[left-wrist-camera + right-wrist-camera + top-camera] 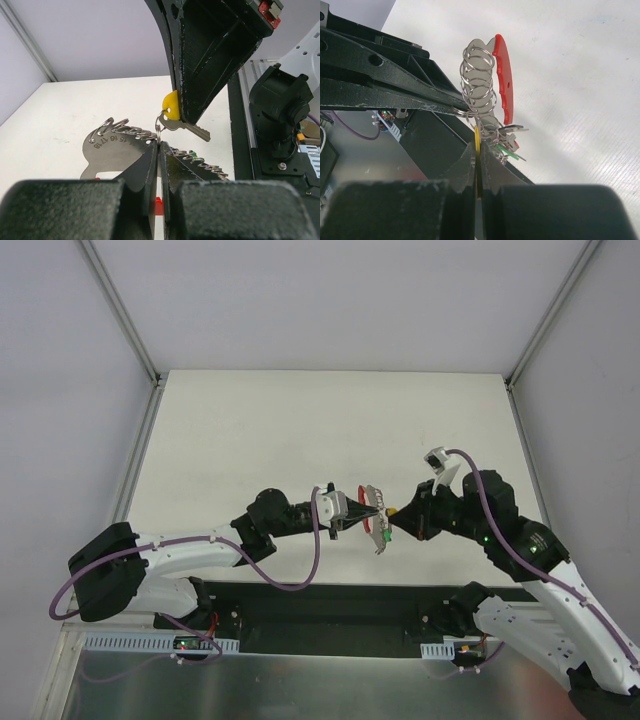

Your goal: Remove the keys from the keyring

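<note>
**Two grippers hold a key bunch in mid-air, tip to tip**

A yellow key (171,106) hangs on the thin keyring (158,131). It is raised above the white table (300,420) near its front edge, between the two arms. The right gripper (478,150) is clenched on the key's yellow head. The left gripper (159,146) is clenched too. The keyring comes out of the seam between its fingertips, so it appears to grasp the ring itself.

The grippers face each other with their tips almost touching, and the ring is the only link between them. The key's head lies just right of the left fingertips. Its blade sticks out sideways, roughly toward the arm bases, across the line joining the grippers. Both arms are equally near.

On the same bunch, beside the left fingertips, are a flat metal plate (107,150) edged with small rings (479,75), a red piece (502,75) and a green key (509,151).

Freeing the yellow key likely means working its head along the wire, not a straight pull apart.
</note>
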You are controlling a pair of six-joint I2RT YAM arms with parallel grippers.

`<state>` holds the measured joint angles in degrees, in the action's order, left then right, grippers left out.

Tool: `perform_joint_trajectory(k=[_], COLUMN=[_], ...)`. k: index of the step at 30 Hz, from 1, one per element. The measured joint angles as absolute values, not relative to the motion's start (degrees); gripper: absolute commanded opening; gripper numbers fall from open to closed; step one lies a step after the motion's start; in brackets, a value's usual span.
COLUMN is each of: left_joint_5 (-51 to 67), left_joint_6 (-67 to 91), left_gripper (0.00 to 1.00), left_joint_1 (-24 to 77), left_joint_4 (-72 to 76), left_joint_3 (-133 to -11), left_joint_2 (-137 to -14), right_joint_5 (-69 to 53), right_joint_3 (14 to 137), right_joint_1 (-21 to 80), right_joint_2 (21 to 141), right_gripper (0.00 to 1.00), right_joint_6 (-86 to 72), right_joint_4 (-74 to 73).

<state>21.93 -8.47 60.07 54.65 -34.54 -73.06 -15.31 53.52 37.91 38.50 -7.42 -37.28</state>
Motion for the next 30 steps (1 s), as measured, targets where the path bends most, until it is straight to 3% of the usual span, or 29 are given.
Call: perform_joint_trajectory(k=[13,30], left_joint_5=[20.5,22.7], left_joint_6=[-9.6,-26.3], left_gripper=[0.0,0.0], left_joint_1=[60.0,60.1], left_joint_4=[56.2,51.3], left_joint_3=[-32.8,-30.4], left_joint_2=[-73.1,-68.0], right_joint_5=[-16.0,-17.4], right_joint_3=[51.2,50.9], right_joint_1=[37.9,38.2], right_joint_2=[39.9,43.6], right_gripper=[0.01,0.01], right_joint_6=[-7.9,-8.0], right_joint_4=[-34.4,-32.6])
